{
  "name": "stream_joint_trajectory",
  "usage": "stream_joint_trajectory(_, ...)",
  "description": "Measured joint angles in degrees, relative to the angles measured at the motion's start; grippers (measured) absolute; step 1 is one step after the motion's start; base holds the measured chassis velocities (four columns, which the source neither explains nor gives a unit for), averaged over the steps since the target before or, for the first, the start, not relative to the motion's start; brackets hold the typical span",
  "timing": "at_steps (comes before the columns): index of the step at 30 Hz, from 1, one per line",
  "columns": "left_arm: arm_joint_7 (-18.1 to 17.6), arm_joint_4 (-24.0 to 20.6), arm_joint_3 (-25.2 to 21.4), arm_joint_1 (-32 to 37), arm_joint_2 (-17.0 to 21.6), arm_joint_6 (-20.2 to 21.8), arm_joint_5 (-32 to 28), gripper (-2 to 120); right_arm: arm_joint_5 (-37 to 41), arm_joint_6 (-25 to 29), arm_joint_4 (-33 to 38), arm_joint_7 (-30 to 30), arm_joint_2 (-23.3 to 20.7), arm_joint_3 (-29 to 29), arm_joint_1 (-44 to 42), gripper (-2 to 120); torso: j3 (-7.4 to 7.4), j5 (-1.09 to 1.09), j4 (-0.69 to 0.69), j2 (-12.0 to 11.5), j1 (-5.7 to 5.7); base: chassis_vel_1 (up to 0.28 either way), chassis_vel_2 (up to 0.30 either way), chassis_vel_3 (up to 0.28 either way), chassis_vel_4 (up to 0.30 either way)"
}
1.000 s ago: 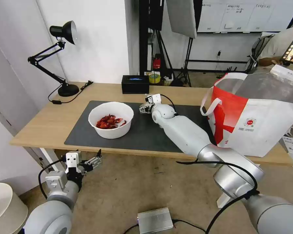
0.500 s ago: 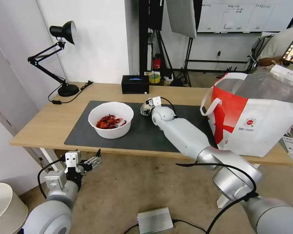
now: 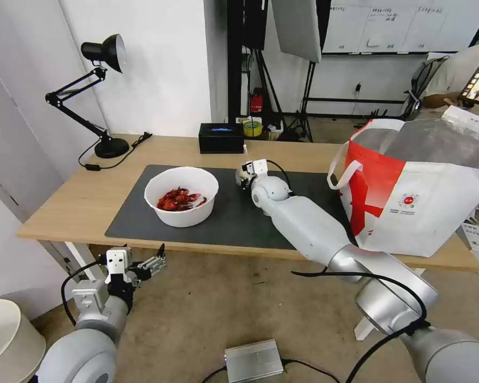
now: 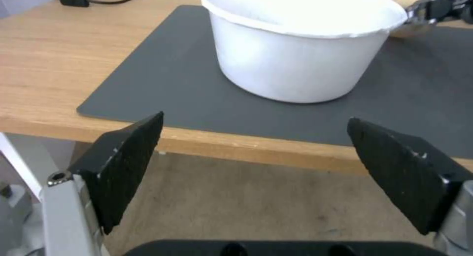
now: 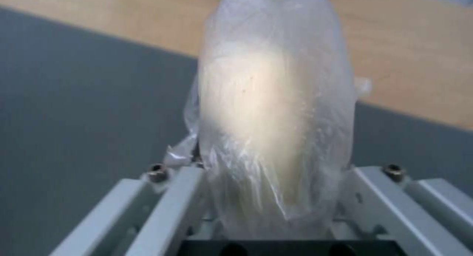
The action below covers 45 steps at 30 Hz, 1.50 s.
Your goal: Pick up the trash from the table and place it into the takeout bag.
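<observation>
Thin clear plastic bag (image 5: 276, 112), crinkly & glossy, around a smooth whitish lump. Matt dk-grey mat (image 3: 234, 213) on light wood-grain table (image 3: 69, 207). Bowl (image 4: 295, 60): smooth white plastic; left gripper (image 4: 256, 174) pads black, smooth.

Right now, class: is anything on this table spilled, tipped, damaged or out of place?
Nothing stands out. The white bowl stands upright on the dark mat with the shells inside, the takeout bag stands open on the table, and the right gripper holds the small clear bag. The left gripper waits open below the edge.
</observation>
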Motion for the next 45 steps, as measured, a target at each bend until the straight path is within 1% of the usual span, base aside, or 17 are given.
stream_joint_trajectory(3,-0.06,-0.27,-0.01,-0.04,-0.09,0.0,0.02,100,2.05,-2.26,5.94,5.19,-2.87,0.12,-0.73,11,0.0,0.0,-0.01,0.0,0.0,0.0,0.0,0.0,0.0)
stream_joint_trajectory(4,-0.06,-0.27,-0.01,-0.04,-0.09,0.0,0.02,100,2.05,-2.26,5.94,5.19,-2.87,0.12,-0.73,11,0.0,0.0,-0.01,0.0,0.0,0.0,0.0,0.0,0.0)
stream_joint_trajectory(6,-0.06,-0.54,-0.02,-0.07,-0.09,0.0,0.02,100,4.27,-3.93,10.81,8.56,-5.43,0.13,-1.28,7,0.0,0.0,-0.01,0.0,0.0,0.0,0.0,0.0,0.0)
stream_joint_trajectory(7,-0.06,-0.54,-0.02,-0.07,-0.09,0.0,0.02,100,4.27,-3.93,10.81,8.56,-5.43,0.13,-1.28,7,0.0,0.0,-0.01,0.0,0.0,0.0,0.0,0.0,0.0)
stream_joint_trajectory(11,-0.06,-0.71,-0.33,0.47,-0.09,0.0,0.23,100,8.1,-5.95,19.36,13.51,-9.7,0.36,-2.18,7,0.0,0.01,-0.01,0.0,0.0,0.0,0.0,0.0,0.0)
stream_joint_trajectory(13,-0.06,-0.73,-0.34,0.54,-0.09,0.0,0.3,100,8.52,-6.21,20.6,14.27,-10.22,0.46,-2.33,7,0.0,0.0,-0.01,0.0,0.0,0.0,0.0,0.0,0.0)
stream_joint_trajectory(16,-0.06,-1.14,-0.32,0.73,-0.08,0.0,0.42,100,11.48,-7.67,27.04,18.01,-12.66,1.09,-3.22,7,0.0,0.01,-0.01,0.0,0.0,0.0,0.0,0.0,0.0)
stream_joint_trajectory(18,-0.06,-1.19,-0.3,0.76,-0.08,0.0,0.43,100,11.91,-7.97,27.95,18.6,-13.03,1.16,-3.31,7,0.0,0.01,0.0,0.0,0.0,0.0,0.0,0.0,0.0)
stream_joint_trajectory(21,-0.06,-1.74,-0.47,1.29,-0.25,0.0,0.75,100,14.98,-9.63,34.36,23.18,-15.76,1.55,-3.85,7,0.0,0.0,-0.01,0.0,0.0,0.0,0.0,0.0,0.0)
stream_joint_trajectory(25,-0.08,-2.24,-0.91,1.8,-1.15,0.0,0.98,100,17.47,-10.3,38.77,26.57,-18.17,2.33,-4.1,7,0.0,0.0,0.0,0.0,0.0,0.0,0.0,0.0,0.0)
stream_joint_trajectory(26,-0.08,-2.24,-0.91,1.8,-1.15,0.0,0.98,100,17.47,-10.3,38.77,26.57,-18.17,2.33,-4.1,7,0.0,0.0,0.0,0.0,0.0,0.0,0.0,0.0,0.0)
stream_joint_trajectory(29,0.05,-2.5,-0.9,2.42,-1.93,0.0,1.61,100,19.6,-11.08,43.25,28.36,-21.51,3.17,-4.17,7,0.0,0.0,0.0,0.0,0.0,0.0,0.0,0.0,0.0)
stream_joint_trajectory(30,0.05,-2.5,-0.9,2.42,-1.93,0.0,1.61,100,19.6,-11.08,43.25,28.36,-21.51,3.17,-4.17,7,0.0,0.0,0.0,0.0,0.0,0.0,0.0,0.0,0.0)
stream_joint_trajectory(34,0.29,-2.55,-0.8,2.57,-1.87,0.0,1.9,100,22.05,-11.68,48.53,29.53,-26.4,4.85,-4.46,7,0.0,0.0,0.0,0.01,0.0,0.0,0.0,0.0,0.0)
stream_joint_trajectory(35,0.29,-2.55,-0.8,2.57,-1.87,0.0,1.9,100,22.05,-11.68,48.53,29.53,-26.4,4.85,-4.46,7,0.0,0.0,0.0,0.01,0.0,0.0,0.0,0.0,0.0)
stream_joint_trajectory(38,0.31,-2.6,-0.61,2.46,-1.53,0.01,1.91,100,24.81,-12.21,52.21,31.02,-30.21,6.93,-5.49,7,0.0,0.0,-0.01,0.01,0.0,0.0,0.0,0.0,0.0)
stream_joint_trajectory(45,0.35,-2.68,-0.09,2.25,-1.25,0.05,1.97,100,27.84,-12.51,57.21,31.47,-36.08,10.81,-8.01,6,0.0,0.01,-0.01,0.0,0.0,0.0,0.0,0.0,0.0)
